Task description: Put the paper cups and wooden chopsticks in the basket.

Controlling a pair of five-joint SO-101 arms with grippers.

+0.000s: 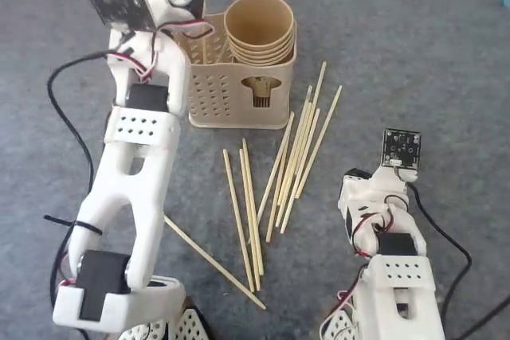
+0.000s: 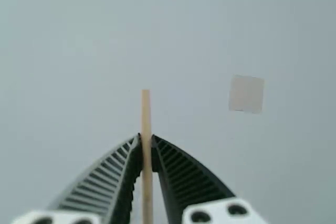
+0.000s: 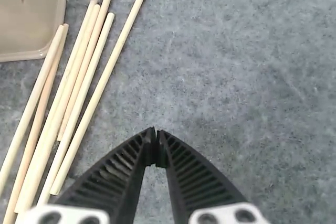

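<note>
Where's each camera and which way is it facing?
High view: above, looking down on grey mat, basket, paper cups, loose chopsticks, both arms.
Left wrist view: on that arm's wrist, facing a pale blank surface; left gripper shut on one chopstick.
Right wrist view: low, facing the mat; right gripper shut.
Shared: high and right wrist views show basket and loose chopsticks.

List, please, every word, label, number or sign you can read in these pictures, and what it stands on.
None can be read.
The paper cups, basket and loose chopsticks bear no print.
The chopstick in the left pincer is plain.
Any marks on the camera board are too small to read.
</note>
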